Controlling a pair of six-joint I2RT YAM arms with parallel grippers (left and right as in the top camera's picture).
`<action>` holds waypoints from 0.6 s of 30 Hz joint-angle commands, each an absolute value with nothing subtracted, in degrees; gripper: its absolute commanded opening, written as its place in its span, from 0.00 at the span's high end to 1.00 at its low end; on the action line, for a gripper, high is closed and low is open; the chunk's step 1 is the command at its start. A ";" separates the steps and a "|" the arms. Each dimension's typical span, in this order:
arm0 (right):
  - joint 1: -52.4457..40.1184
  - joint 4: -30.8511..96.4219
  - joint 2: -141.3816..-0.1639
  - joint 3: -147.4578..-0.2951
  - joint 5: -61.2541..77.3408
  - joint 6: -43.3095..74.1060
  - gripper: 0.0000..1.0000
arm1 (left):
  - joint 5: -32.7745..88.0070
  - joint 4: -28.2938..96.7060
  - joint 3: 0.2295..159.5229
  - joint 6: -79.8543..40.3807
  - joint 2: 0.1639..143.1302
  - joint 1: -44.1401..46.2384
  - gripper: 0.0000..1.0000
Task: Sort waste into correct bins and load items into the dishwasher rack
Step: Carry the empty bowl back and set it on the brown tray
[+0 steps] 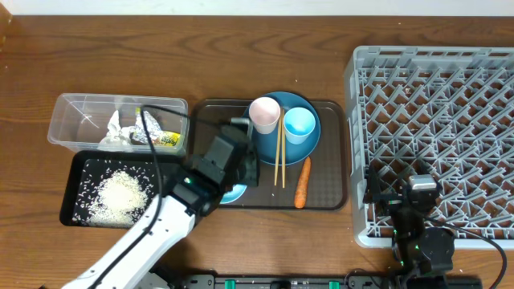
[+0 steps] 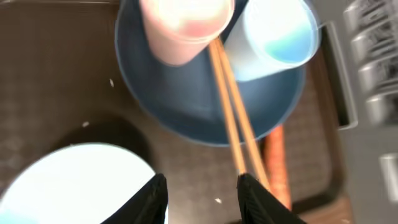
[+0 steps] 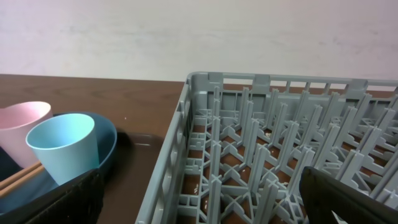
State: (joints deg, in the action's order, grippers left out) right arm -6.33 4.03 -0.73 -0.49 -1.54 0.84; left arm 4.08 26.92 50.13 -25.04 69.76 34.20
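Your left claw hangs over the brown tray with its jaws partly apart. It grips nothing. The light blue bowl sits on that tray just left of the claw. In the wrist view its rim runs right up to the left finger, and you cannot tell whether the two touch.

Ahead of the claw lies the blue plate, carrying the pink cup and the light blue cup side by side. The chopsticks lie together, far ends on the plate between the cups, near ends on the tray. The carrot lies on the tray just right of them, beside the plate's edge.

Left of the brown tray, the clear tub holds the tissue, the foil and the yellow wrapper. In front of it, the black tray holds a heap of rice.

Your right claw is spread wide and empty at the near-left corner of the grey rack, which stands on the counter to the right of the brown tray
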 commanded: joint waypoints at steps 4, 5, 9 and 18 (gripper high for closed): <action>-5.87 4.10 -0.71 -0.32 -2.11 1.21 0.01 | 3.22 43.42 69.56 -22.70 72.34 34.15 0.60; -5.87 4.10 -0.71 -0.32 -2.11 1.21 0.01 | 3.14 46.85 72.55 -22.59 73.38 34.15 0.60; -5.87 4.10 -0.71 -0.32 -2.11 1.21 0.01 | 3.75 54.48 77.52 -22.61 75.61 34.30 0.60; -5.87 4.10 -0.71 -0.32 -2.11 1.21 0.01 | 5.23 59.31 77.10 -26.65 76.03 43.35 0.60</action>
